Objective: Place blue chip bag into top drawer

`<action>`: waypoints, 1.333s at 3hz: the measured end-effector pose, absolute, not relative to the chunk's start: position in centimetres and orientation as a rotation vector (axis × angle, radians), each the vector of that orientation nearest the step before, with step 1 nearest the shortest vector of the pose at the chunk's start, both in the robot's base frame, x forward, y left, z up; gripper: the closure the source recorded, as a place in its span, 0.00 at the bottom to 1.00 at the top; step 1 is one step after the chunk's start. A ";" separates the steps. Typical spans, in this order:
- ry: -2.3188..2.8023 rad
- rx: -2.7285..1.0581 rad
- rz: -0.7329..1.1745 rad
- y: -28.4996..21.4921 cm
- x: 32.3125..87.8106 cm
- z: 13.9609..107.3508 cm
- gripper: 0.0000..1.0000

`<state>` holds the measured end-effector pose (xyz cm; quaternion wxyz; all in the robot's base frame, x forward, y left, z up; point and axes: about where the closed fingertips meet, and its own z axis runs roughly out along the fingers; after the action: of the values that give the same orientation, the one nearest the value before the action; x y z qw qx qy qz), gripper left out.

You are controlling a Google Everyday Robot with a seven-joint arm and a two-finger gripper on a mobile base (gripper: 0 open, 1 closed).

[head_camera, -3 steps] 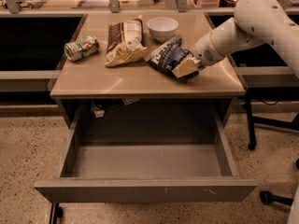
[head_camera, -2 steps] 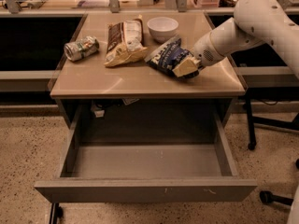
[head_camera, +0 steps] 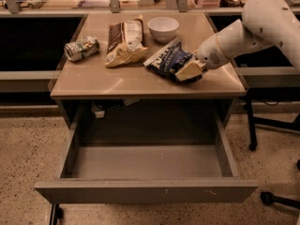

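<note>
**Surface.** The tan rectangular surface (head_camera: 117,81) of the grey desk carries four items.
- The crumpled dark navy foil chip bag (head_camera: 166,60) with white lettering lies flat, right of centre. Its white strip points to the rear left.
- The round white bowl (head_camera: 163,28) stands upright just behind the chip bag, near the rear edge.
- The brown-and-cream snack bag (head_camera: 124,43) lies left of the bowl. It is near the chip bag but apart from it.
- The dented silver can (head_camera: 81,48) lies on its side close to the left edge, well apart from the chip bag.

**Claw.** The cream-coloured claw (head_camera: 190,71) sits at the front right end of the chip bag, touching it and low over the surface. The claw is clamped on the bag. The white robot arm (head_camera: 243,32) enters from the upper right and slopes down to the claw.

**Drawer.** The wide shallow grey metal top drawer (head_camera: 145,190) is pulled out toward the camera, below the front edge of the surface. Its plain flat front panel is nearest the camera, and its bare grey floor is in view. The chip bag rests on the surface, above and behind the drawer opening, not inside it.

**Surroundings.** The desk stands on a speckled stone floor (head_camera: 28,149). A black wheeled chair base (head_camera: 272,198) stands at the right, beside the drawer front
</note>
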<state>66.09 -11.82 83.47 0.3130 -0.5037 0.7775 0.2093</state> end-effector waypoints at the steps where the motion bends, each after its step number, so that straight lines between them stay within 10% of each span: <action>1: 1.947 -1.402 0.719 -11.7 61.6 84.3 1.00; 4: 1.786 -1.525 0.907 -11.0 55.0 85.3 1.00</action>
<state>55.01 -10.98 85.34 0.3070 -0.5766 0.6751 0.3428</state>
